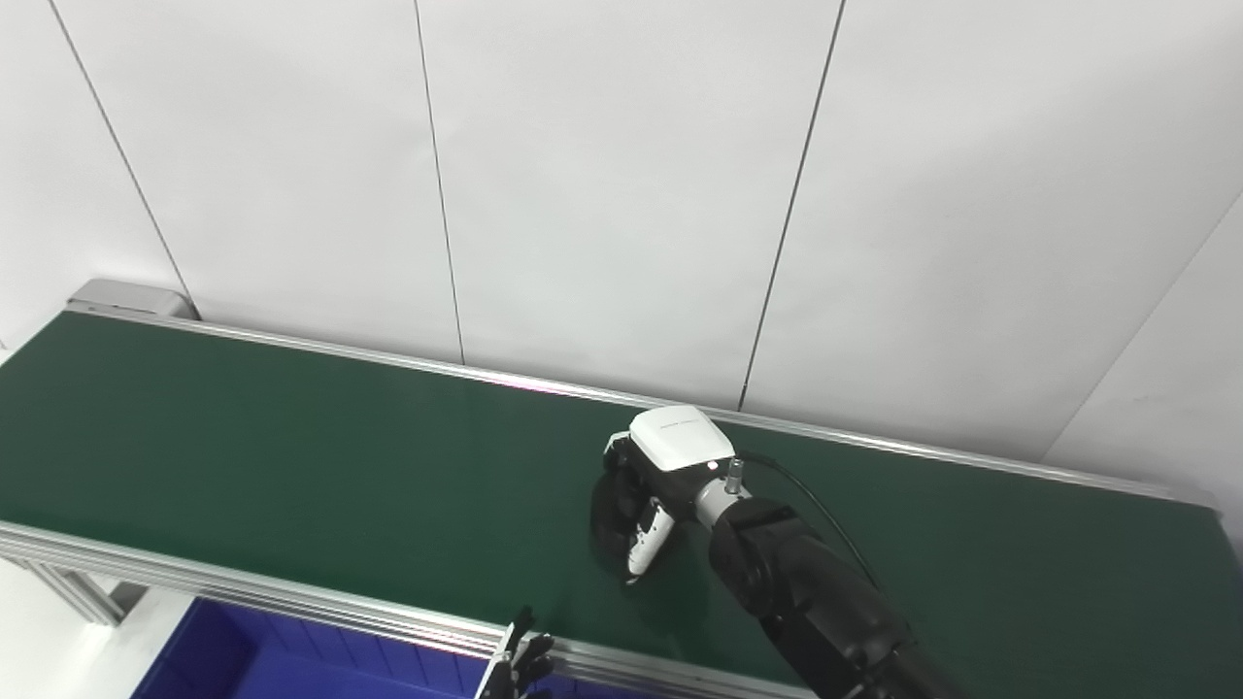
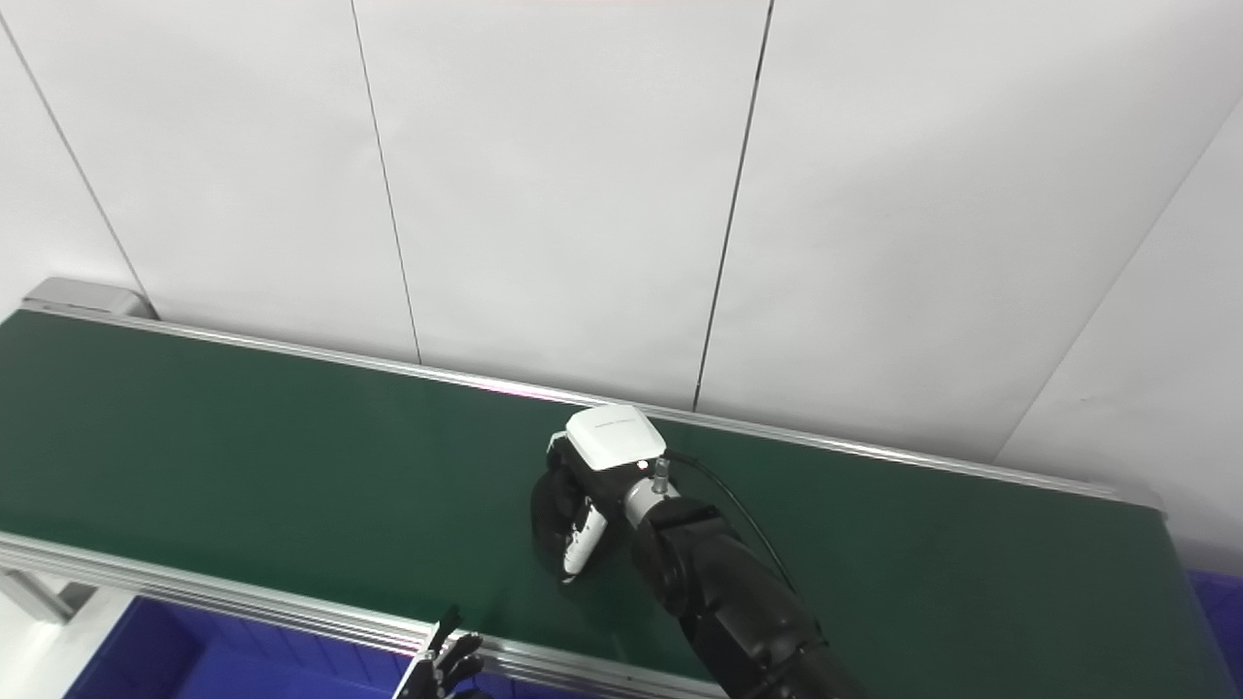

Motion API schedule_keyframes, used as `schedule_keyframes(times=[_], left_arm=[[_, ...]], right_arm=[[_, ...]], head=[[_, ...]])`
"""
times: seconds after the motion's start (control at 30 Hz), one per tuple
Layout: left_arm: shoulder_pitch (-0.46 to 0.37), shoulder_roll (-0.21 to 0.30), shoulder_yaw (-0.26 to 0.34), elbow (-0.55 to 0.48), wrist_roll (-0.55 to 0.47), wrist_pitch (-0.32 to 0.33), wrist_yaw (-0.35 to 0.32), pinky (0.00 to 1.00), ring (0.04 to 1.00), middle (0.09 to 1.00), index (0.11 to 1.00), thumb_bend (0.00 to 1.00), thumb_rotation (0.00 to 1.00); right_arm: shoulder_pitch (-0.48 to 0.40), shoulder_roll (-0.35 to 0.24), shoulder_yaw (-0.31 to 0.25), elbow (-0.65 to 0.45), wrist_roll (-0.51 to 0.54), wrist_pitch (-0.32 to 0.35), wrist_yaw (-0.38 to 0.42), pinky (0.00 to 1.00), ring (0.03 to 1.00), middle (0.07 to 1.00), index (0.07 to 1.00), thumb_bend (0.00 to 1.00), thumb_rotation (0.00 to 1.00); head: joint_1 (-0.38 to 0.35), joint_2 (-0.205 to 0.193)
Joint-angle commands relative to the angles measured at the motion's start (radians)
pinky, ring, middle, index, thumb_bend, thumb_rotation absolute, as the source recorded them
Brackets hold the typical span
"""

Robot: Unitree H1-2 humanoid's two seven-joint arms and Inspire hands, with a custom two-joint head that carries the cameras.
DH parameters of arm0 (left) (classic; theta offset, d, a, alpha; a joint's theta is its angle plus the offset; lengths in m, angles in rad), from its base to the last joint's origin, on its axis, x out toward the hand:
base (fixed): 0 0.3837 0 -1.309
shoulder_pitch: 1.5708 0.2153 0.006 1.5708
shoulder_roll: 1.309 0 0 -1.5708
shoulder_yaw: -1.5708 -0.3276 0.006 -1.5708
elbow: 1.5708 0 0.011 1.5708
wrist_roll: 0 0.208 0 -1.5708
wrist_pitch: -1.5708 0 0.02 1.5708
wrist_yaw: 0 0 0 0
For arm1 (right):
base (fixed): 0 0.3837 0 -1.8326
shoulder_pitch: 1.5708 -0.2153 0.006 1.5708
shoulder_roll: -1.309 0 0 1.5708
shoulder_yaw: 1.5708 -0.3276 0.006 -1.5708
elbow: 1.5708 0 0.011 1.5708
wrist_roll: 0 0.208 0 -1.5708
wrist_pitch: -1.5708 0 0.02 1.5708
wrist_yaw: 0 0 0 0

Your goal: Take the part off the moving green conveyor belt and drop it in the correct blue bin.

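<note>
My right hand point(image 1: 636, 510) rests low on the green conveyor belt point(image 1: 291, 456), near the belt's middle. Its white back faces up, and its dark fingers point(image 1: 610, 515) curl down toward the belt beside the white thumb. No part shows anywhere on the belt, and whatever may lie under the curled fingers is hidden. Only the fingertips of my left hand point(image 1: 520, 665) rise above the picture's bottom edge, in front of the belt's near rail; they are spread apart and hold nothing. A blue bin point(image 1: 252, 655) sits below the near rail at the bottom left.
Aluminium rails point(image 1: 291, 592) run along both long sides of the belt. A white panelled wall point(image 1: 621, 194) stands right behind it. A corner of another blue bin point(image 2: 1216, 594) shows past the belt's right end. A black cable point(image 1: 816, 505) loops from the right wrist.
</note>
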Motion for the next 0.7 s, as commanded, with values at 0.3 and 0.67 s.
schedule_keyframes(times=[0.3,0.67], left_arm=[[0.023,-0.149,-0.11,-0.042,-0.039,-0.023,0.01,0.84,0.894,0.908,0.965,0.38,0.7],[0.029,-0.122,-0.1,-0.081,-0.073,-0.006,-0.007,0.87,0.91,0.926,0.986,0.39,0.73]], right_arm=[[0.007,0.009,-0.017,-0.001,-0.031,-0.017,-0.067,0.31,0.406,0.518,0.514,0.51,0.0],[0.049,-0.033,-0.071,-0.255,0.054,-0.019,0.081,0.33,0.401,0.483,0.544,0.51,0.0]], head=[[-0.006,0.001],[-0.072,0.03]])
